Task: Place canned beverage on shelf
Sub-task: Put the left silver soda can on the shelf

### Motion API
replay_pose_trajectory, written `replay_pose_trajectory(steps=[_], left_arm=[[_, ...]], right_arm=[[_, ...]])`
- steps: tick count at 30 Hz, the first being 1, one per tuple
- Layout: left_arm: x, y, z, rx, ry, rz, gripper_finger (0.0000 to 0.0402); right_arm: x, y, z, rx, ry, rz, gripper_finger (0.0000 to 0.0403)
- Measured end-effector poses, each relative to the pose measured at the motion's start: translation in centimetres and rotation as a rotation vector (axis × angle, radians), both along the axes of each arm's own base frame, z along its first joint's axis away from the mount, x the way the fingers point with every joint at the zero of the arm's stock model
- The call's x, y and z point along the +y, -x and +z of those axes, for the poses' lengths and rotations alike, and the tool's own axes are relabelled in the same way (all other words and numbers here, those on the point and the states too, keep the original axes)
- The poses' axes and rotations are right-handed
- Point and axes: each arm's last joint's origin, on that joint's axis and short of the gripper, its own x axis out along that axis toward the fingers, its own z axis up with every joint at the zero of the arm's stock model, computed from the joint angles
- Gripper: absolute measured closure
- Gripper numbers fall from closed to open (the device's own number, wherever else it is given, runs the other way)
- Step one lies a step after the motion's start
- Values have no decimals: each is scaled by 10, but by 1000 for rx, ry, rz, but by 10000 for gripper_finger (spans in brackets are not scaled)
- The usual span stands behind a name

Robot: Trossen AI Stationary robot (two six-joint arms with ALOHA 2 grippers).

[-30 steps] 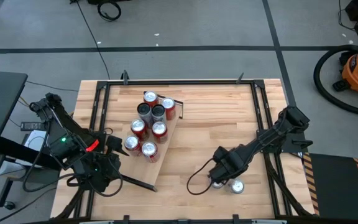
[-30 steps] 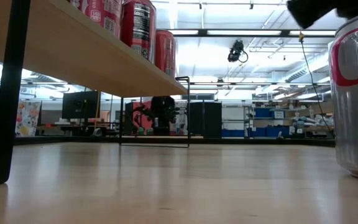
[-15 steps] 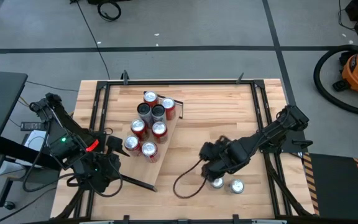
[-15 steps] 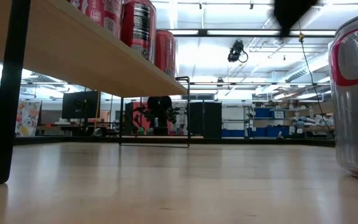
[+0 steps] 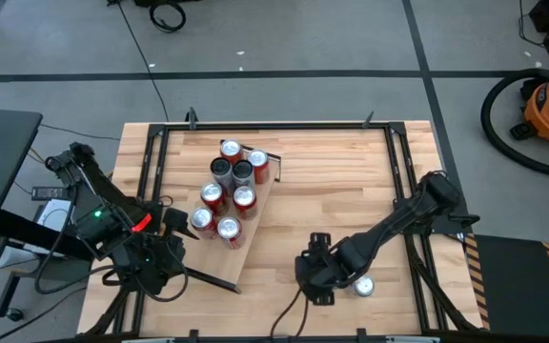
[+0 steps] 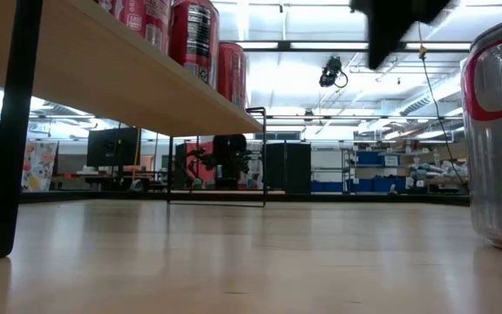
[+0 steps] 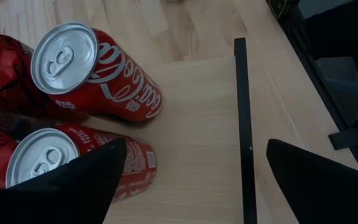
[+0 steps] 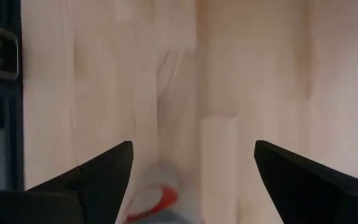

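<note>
The shelf (image 5: pixel 240 257), a pale wood plank with dark end bars (image 7: pixel 241 124), stands on the table's left half and carries several red cans (image 5: pixel 227 195), all upright. One silver-topped can (image 5: pixel 362 284) stands on the table at the near right. It may be the silver can with a red band in the low view (image 6: pixel 499 131). My right gripper (image 5: pixel 316 276) is open, just left of that can. A second can (image 8: pixel 157 196) shows blurred, low between its fingers. My left gripper (image 5: pixel 174 250) hangs open above the shelf's near end.
The tabletop's black frame (image 5: pixel 403 181) runs along the table's edges. A cable (image 5: pixel 289 305) loops from my right gripper near the front edge. Bare wood (image 5: pixel 332 191) lies between the shelf and my right arm.
My right gripper has swung from above the two loose cans toward the table's left, turning about its wrist, and now covers the left one in the high view. Both cans and the shelf have stayed where they were.
</note>
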Motion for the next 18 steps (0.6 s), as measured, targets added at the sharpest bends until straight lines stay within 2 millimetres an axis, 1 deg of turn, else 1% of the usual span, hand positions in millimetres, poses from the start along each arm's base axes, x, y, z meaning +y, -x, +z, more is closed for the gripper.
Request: replay_pose_trajectory(steps=[3, 7, 12, 18], left_arm=[[0, 0, 0, 0, 0, 0, 2], [0, 0, 0, 0, 1, 0, 2], [0, 0, 0, 0, 0, 0, 2], [0, 0, 0, 0, 1, 1, 2]], right_arm=[[1, 2, -7, 84, -53, -19, 57], [1, 6, -10, 149, -61, -43, 57], [5, 11, -14, 195, -40, -28, 57], [9, 11, -24, 231, -18, -16, 57]])
